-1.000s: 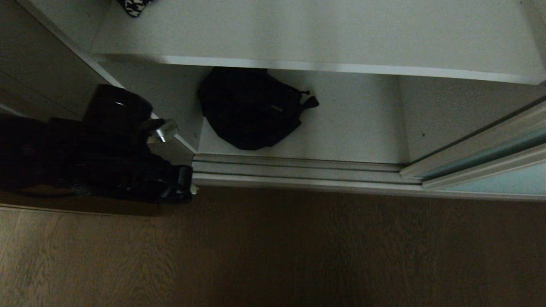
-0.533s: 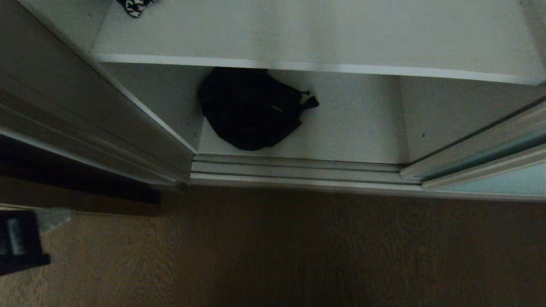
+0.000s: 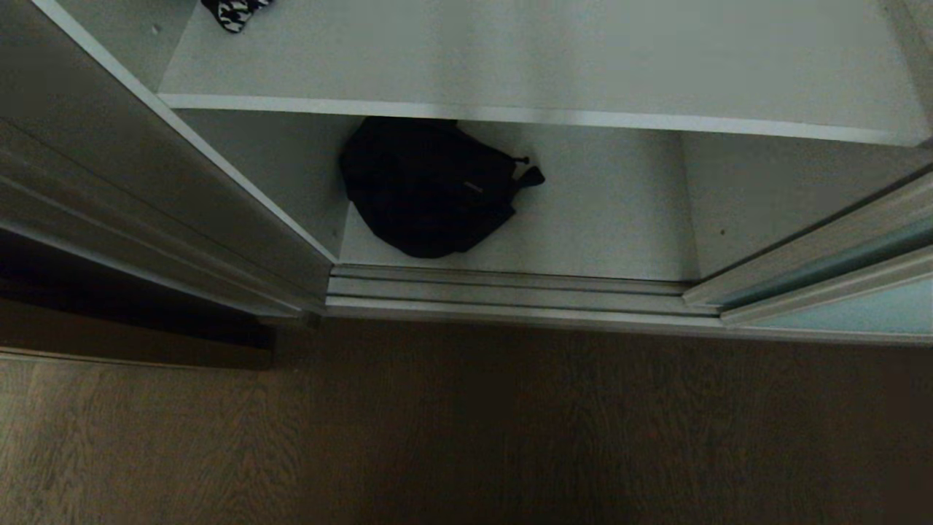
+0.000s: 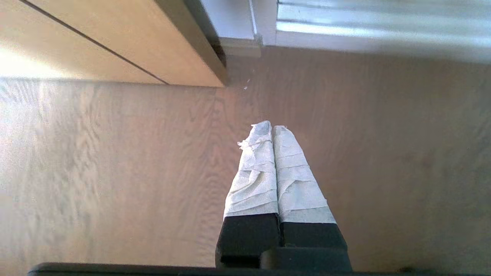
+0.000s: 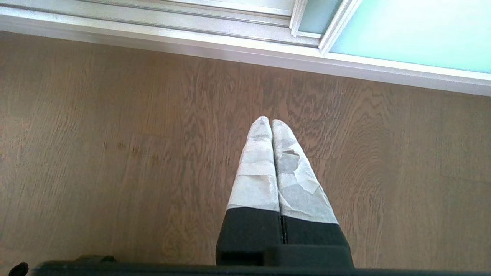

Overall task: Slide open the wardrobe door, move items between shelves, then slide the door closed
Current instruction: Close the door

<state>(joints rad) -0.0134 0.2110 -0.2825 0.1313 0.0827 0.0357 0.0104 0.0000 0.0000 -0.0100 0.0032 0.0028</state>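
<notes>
Two grippers down low, both aimed at the wood floor (image 3: 466, 437), neither showing in the head view. Left gripper (image 4: 272, 128) hanging above the floor near the corner where the tan wooden panel (image 4: 96, 42) meets the silver floor track (image 4: 383, 38); taped fingers (image 4: 255, 176) pressed tight together, nothing between them. Right gripper (image 5: 271, 122) hanging above the floor in front of the track, taped fingers (image 5: 257, 168) likewise clenched and empty.

Sliding wardrobe door (image 3: 860, 306) pushed over to the right, frosted blue-green glass in its silver frame, seated in the floor track (image 3: 510, 292). Same pale glass filling the far corner of the right wrist view (image 5: 414, 30). Wardrobe opening wide.

Upper shelf (image 3: 510, 58) spanning the width, pale front edge catching light. Small black-and-white patterned item (image 3: 233, 11) at its far left end, cut off by the frame edge. Bottom shelf (image 3: 619, 219) below, black bag (image 3: 430, 189) slumped on it toward the left, partly tucked under the upper shelf's edge, strap poking out to the right. Wardrobe side wall (image 3: 146, 182) running down the left.
</notes>
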